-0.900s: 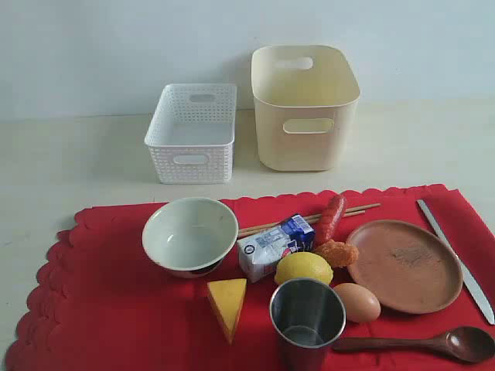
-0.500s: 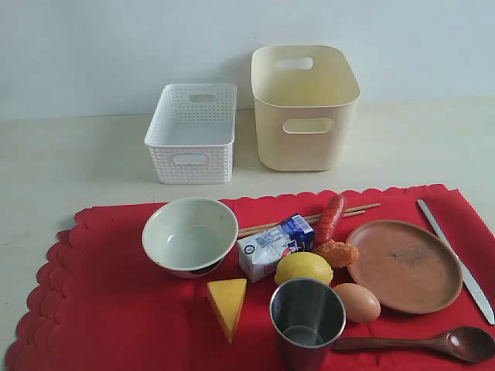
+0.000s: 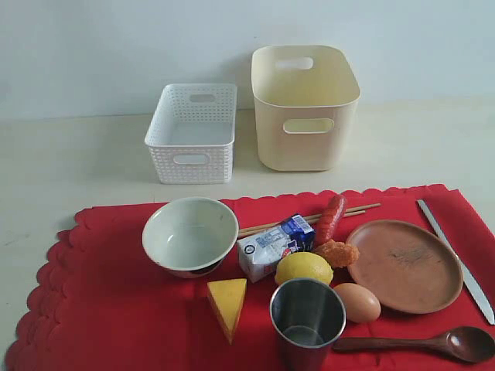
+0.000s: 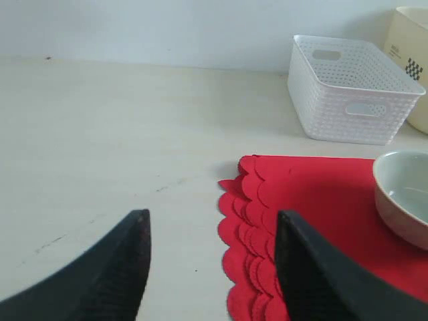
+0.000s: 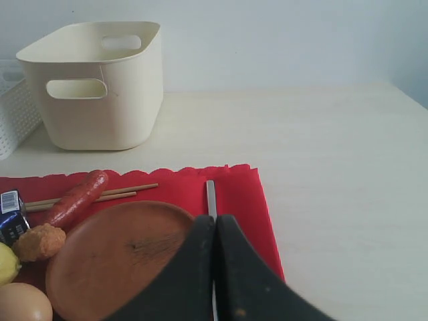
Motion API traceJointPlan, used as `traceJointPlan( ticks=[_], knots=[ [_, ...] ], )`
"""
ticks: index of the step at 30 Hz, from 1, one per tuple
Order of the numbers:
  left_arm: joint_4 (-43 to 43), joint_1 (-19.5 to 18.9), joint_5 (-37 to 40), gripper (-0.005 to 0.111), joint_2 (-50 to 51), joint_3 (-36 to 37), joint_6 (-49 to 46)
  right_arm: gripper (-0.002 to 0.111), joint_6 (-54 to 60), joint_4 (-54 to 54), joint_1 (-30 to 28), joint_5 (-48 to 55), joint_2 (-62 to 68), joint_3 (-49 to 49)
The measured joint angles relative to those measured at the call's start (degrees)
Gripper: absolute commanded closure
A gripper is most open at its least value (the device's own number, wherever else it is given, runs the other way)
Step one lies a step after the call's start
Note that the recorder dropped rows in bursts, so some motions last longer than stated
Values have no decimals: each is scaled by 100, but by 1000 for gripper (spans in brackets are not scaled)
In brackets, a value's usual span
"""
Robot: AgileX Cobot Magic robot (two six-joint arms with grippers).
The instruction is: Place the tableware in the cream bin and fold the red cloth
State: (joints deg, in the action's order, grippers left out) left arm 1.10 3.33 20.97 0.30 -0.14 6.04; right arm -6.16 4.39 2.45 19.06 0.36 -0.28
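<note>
- Exterior view: the cream bin (image 3: 305, 151) stands upright on the table beyond the red cloth (image 3: 108, 309), just beside a white basket (image 3: 191, 164).
- All the tableware lies on the cloth, outside the bin: bowl (image 3: 190, 234), plate (image 3: 404, 265), cup (image 3: 307, 317), chopsticks (image 3: 363, 208), knife (image 3: 456, 263) and spoon (image 3: 433, 344).
- A carton (image 3: 274, 246), lemon (image 3: 303, 268), cheese (image 3: 227, 303), egg (image 3: 357, 302) and sausage (image 3: 331, 219) sit among them; the sausage lies across the chopsticks.
- Left wrist view: the left gripper (image 4: 212, 224) hangs with its fingers wide apart and nothing between them, over bare table at the cloth's scalloped edge.
- Right wrist view: the right gripper (image 5: 215, 224) has its fingers pressed together, empty, above the plate's rim and the knife.
</note>
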Motion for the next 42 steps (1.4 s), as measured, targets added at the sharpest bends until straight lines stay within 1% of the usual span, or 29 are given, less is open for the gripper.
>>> traceJointPlan(
  ticks=[2,24,42],
  knots=[
    [0,0,0,52,0,0,0,108,0,0,0,24,51,-72],
    [0,0,0,52,0,0,0,108,0,0,0,28,2313,-2233],
    [0,0,0,52,0,0,0,108,0,-18,0,-5,2356,-2291]
  ],
)
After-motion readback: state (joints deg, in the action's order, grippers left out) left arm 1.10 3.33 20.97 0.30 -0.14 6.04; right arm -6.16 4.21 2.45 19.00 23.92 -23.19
